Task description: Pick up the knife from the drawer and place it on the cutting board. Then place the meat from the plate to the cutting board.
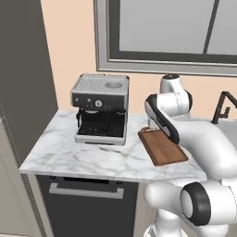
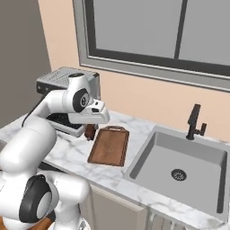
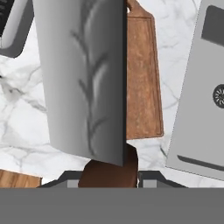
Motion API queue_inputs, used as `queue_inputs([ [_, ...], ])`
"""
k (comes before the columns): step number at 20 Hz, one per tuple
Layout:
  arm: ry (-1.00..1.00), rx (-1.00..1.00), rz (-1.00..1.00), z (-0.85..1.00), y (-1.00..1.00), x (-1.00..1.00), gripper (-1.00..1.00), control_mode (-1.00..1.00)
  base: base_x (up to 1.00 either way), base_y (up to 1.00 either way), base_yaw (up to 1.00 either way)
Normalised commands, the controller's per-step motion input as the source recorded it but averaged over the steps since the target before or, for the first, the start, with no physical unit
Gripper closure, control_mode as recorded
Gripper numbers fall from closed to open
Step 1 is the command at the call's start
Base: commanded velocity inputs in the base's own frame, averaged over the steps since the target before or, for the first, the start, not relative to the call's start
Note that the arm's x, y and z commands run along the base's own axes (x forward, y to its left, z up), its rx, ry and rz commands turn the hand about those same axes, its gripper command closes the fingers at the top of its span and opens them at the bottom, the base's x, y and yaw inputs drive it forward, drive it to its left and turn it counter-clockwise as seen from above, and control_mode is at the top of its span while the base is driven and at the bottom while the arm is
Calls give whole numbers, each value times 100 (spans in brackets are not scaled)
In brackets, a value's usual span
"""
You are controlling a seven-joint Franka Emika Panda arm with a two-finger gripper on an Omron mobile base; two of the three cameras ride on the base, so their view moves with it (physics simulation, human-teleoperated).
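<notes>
I'm looking at a white marble counter (image 1: 88,159) with grey veining that runs along the wall under the window, over a dark appliance front at its left end. On it I see a black and steel espresso machine (image 1: 101,109) standing toward the back left, and just to its right the cutting board (image 1: 162,146) lying flat and bare, its short handle tab pointing to the wall. Right of the board, a steel sink (image 2: 179,166) is set into the counter, with a dark faucet (image 2: 194,122) behind its basin.
</notes>
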Motion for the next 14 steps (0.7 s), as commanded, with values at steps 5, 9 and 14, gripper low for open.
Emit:
queue_inputs([
  [5, 0, 0, 0, 0, 0, 0, 100, 100, 25, -34, -21],
  [9, 0, 0, 0, 0, 0, 0, 100, 100, 17, -28, -18],
  [14, 5, 0, -1, -9, -21, 6, 100, -100, 5, -10, -4],
])
